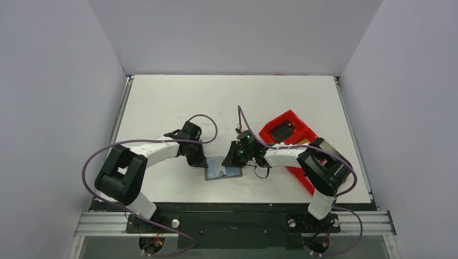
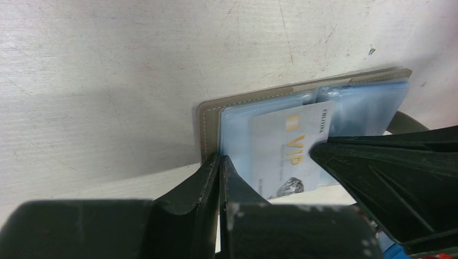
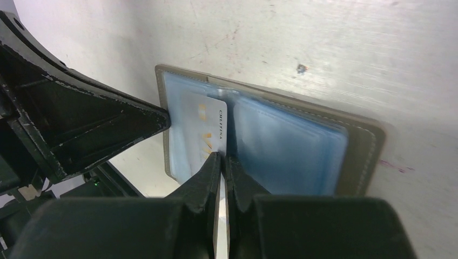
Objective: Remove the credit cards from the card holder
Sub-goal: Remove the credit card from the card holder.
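The card holder (image 1: 222, 171) lies open on the table, grey border (image 2: 209, 124) around blue-grey pockets (image 3: 286, 151). A pale credit card (image 2: 286, 156) with gold "VIP" lettering lies over its left half, partly out of the pocket. My right gripper (image 3: 222, 156) is shut on this card's (image 3: 208, 121) edge, which runs between the fingers. My left gripper (image 2: 220, 157) is shut, its tips down on the holder's left border with nothing between them. In the top view the left gripper (image 1: 201, 162) is at the holder's left edge and the right gripper (image 1: 229, 160) over its right half.
A long red tray (image 1: 302, 141) stands right of the holder, with a black block (image 1: 282, 131) in its far end. The right arm reaches across in front of it. White walls enclose the table on three sides.
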Available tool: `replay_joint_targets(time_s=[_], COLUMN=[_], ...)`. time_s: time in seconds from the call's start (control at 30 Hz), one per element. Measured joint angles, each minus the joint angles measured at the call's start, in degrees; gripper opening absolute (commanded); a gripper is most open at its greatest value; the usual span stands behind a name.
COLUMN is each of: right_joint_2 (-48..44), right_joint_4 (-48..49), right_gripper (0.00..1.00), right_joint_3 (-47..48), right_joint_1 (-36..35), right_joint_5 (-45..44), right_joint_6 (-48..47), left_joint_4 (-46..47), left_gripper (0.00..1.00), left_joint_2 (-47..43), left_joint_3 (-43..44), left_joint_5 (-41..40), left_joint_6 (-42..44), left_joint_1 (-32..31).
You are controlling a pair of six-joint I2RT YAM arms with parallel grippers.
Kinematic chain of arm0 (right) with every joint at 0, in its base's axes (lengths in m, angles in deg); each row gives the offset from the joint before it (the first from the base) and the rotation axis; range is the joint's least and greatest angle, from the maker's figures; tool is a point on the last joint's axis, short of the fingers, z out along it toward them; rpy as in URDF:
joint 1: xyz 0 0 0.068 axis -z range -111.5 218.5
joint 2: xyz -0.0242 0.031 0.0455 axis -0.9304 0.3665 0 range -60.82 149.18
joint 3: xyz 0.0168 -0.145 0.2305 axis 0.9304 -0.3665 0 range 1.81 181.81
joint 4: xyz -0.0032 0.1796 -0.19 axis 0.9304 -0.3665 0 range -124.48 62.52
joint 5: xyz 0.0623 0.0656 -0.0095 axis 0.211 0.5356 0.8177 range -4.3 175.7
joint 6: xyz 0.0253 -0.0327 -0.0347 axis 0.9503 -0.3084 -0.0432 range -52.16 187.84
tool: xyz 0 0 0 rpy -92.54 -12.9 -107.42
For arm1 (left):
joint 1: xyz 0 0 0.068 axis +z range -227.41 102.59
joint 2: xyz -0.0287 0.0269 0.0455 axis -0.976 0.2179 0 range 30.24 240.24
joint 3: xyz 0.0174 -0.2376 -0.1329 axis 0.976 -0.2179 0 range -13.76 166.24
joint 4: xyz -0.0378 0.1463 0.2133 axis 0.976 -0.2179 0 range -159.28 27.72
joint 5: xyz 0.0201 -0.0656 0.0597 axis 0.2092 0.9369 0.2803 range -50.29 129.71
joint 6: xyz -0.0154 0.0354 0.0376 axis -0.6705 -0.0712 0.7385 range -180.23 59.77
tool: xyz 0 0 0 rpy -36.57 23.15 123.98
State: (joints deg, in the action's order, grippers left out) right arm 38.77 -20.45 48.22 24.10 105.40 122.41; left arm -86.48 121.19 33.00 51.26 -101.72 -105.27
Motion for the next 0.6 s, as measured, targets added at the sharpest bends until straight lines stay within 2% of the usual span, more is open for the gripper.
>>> replay_joint_targets(time_s=[0.6], right_joint_2=[1.73], right_joint_4=[-3.02], right_gripper=[0.00], right_joint_3=[3.69], right_joint_1=[-2.03], right_joint_5=[-1.53], right_joint_6=[-1.36], left_joint_4=[-0.22], left_gripper=[0.00], left_joint_2=[0.15], left_joint_3=[0.28], left_joint_5=[-0.42], left_joint_6=[0.20], left_joint_1=[-0.33])
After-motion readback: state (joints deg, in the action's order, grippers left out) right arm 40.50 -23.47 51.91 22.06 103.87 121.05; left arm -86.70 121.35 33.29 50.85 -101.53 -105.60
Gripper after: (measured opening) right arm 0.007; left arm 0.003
